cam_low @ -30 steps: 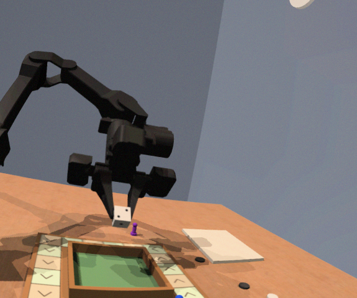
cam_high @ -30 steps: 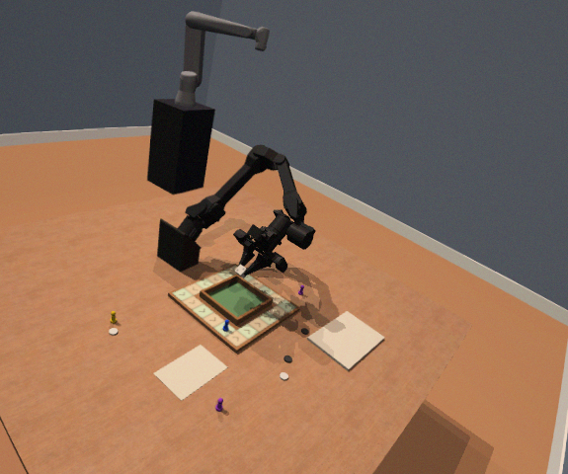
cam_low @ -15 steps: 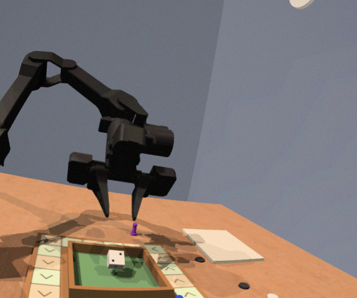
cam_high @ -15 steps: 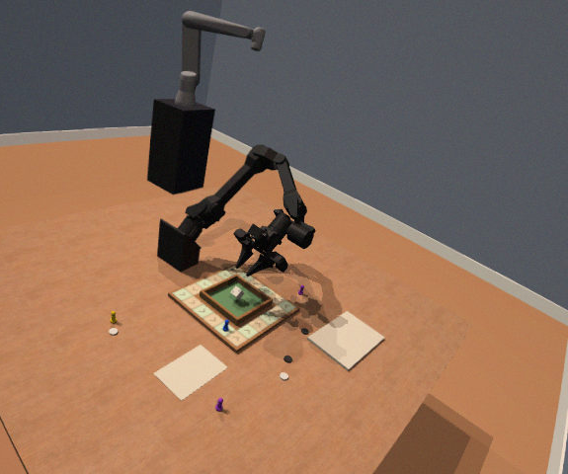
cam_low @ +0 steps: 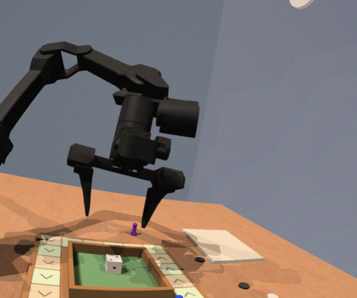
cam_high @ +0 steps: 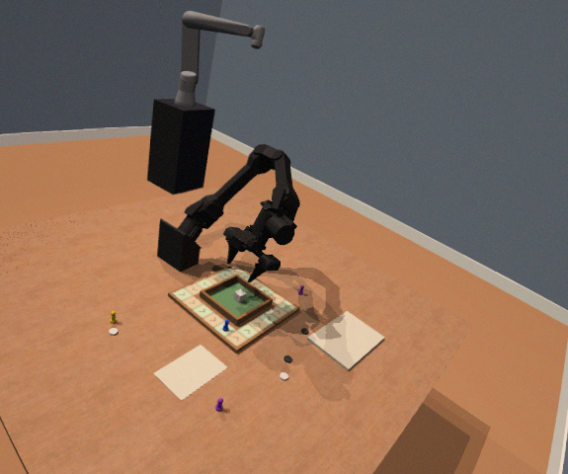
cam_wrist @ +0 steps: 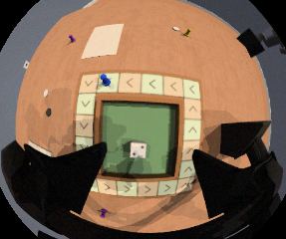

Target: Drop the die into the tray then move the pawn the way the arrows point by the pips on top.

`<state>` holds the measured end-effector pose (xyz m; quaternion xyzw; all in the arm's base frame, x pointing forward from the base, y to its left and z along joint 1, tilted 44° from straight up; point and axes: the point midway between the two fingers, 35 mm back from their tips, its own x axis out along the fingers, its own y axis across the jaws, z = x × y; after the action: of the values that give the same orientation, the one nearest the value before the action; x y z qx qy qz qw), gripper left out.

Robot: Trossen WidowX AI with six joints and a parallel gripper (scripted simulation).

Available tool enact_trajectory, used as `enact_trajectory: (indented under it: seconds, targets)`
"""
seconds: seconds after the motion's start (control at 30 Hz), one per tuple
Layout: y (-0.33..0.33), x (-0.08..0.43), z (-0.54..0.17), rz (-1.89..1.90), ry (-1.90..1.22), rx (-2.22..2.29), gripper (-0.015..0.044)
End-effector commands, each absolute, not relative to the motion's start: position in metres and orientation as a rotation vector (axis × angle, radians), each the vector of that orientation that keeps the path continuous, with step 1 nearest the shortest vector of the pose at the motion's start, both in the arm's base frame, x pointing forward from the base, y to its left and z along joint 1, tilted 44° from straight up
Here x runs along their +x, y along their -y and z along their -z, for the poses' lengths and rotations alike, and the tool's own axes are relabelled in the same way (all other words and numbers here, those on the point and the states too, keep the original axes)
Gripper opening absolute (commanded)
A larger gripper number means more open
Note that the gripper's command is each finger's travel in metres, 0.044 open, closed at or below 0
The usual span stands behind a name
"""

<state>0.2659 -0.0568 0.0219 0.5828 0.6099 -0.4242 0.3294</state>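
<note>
The white die [cam_high: 240, 294] [cam_low: 113, 264] [cam_wrist: 139, 149] lies on the green floor of the dice tray [cam_high: 219, 309] [cam_low: 120, 292] [cam_wrist: 140, 100]. Its top face shows two pips. The blue pawn [cam_high: 225, 326] [cam_low: 179, 296] [cam_wrist: 105, 80] stands upright on the board [cam_high: 182, 294] [cam_low: 46, 276] [cam_wrist: 152, 84], on the square beside the top-left corner square in the wrist view. The arrows in that row point toward that corner, where the arrow turns down. My gripper [cam_high: 239, 271] [cam_low: 115, 221] [cam_wrist: 150, 151] is wide open and empty, above the board and tray, clear of the die and pawn.
Purple pawns [cam_high: 301, 289] [cam_high: 219, 405], a yellow pawn [cam_high: 113, 317], black discs [cam_high: 287, 358] [cam_high: 304, 331] and white discs [cam_high: 284, 376] [cam_high: 113, 331] stand or lie around the board. A pale sheet [cam_high: 190, 371] and a thicker pale slab [cam_high: 346, 340] lie nearby.
</note>
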Motion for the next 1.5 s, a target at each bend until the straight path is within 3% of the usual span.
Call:
enact_trajectory:
  seconds: [0.0,0.17,0.47,0.67,1.47]
  targets:
    - [0.058,0.27,-0.014,0.869,-1.71,1.814,0.044]
    - [0.059,0.264,-0.01,0.951,-1.705,1.76,0.044]
    - [0.097,0.31,0.038,0.267,-1.729,1.346,0.0204]
    - [0.123,0.332,0.083,-0.163,-1.635,1.022,0.02]
    - [0.111,0.335,0.099,-0.176,-1.631,1.012,0.02]
